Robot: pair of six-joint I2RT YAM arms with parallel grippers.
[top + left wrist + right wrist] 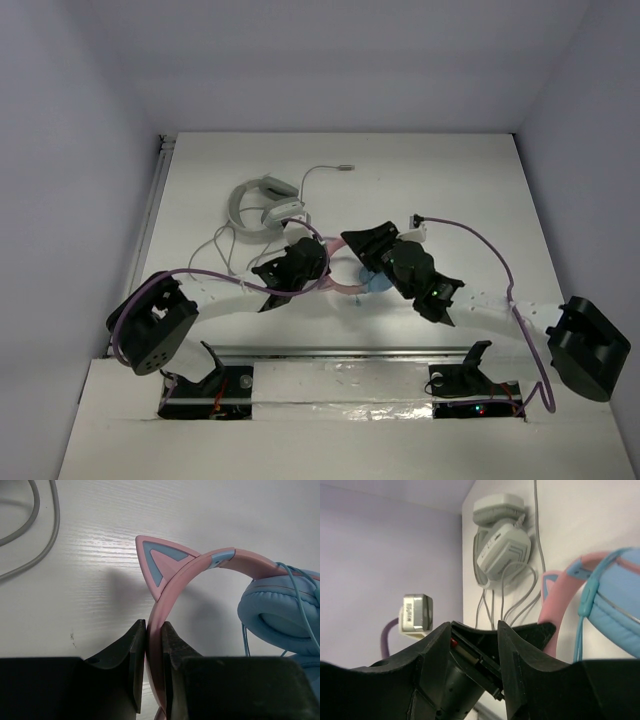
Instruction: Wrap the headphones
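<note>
The headphones (200, 567) are held up over the white table, with a pink cat-ear headband and light blue ear cups (280, 610). A thin blue cable (306, 600) runs over the cups. My left gripper (153, 630) is shut on the pink headband just below the cat ear. From above, the headphones (345, 288) show between the two grippers, mostly covered by them. My right gripper (475, 627) stands open beside the headband (555, 605) and blue cup (620, 605). Nothing is between its fingers; only the left arm shows through the gap. The cable (584, 610) hangs to its right.
Larger white-grey headphones (262, 200) lie at the back left, their grey cable (45, 530) looping towards my left gripper. Its plug end (345, 167) lies further back. The enclosure walls stand on three sides, and a rail runs along the near edge (340, 352).
</note>
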